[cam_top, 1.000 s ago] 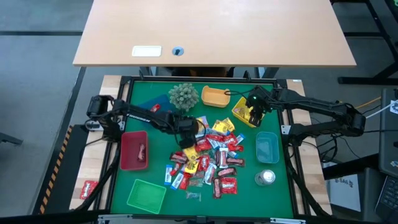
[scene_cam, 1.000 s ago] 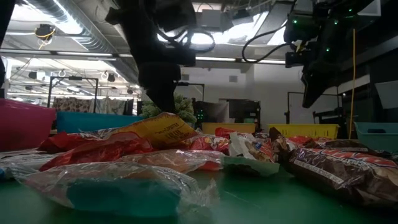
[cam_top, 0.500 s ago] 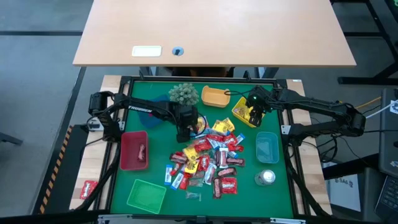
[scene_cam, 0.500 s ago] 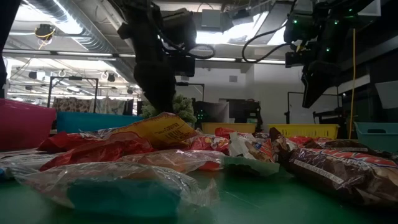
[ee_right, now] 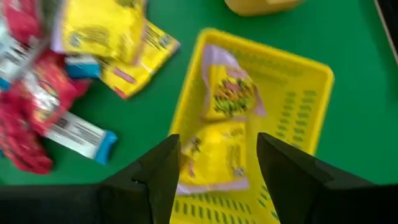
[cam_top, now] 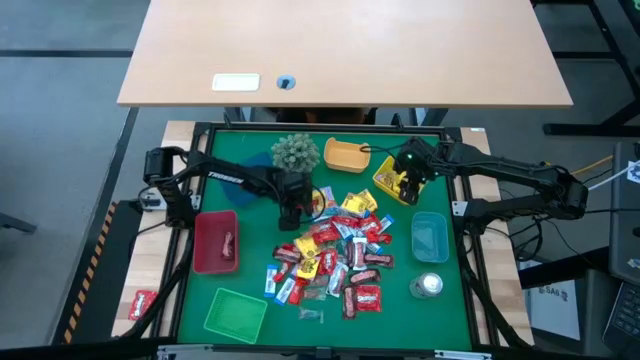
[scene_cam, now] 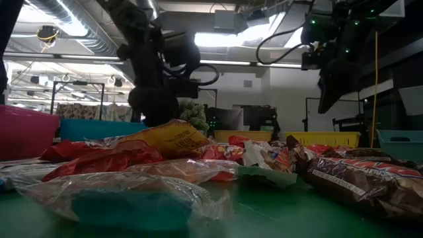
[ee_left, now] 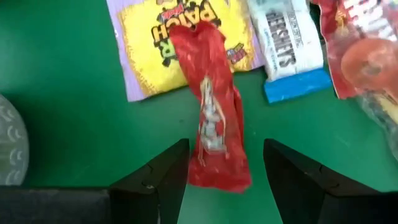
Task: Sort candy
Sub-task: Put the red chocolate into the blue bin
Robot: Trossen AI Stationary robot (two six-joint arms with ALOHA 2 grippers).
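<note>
High view: candy pile [cam_top: 335, 262] on green mat centre; 1 sweet in red tray [cam_top: 215, 241]. Left gripper [ee_left: 225, 163] at pile's far edge, jaws apart, 1 red packet [ee_left: 210, 112] lying between them, contact unclear. Right gripper [ee_right: 216, 163] over yellow basket [ee_right: 311, 93], jaws apart, empty; 2 yellow packets [ee_right: 231, 93] inside.

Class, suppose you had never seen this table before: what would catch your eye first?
First, the bright heap of candy at the middle of the green mat. Next, the left hand, open around a red packet at the heap's far edge. Then the right hand, open above two yellow packets in the yellow tray.
</note>
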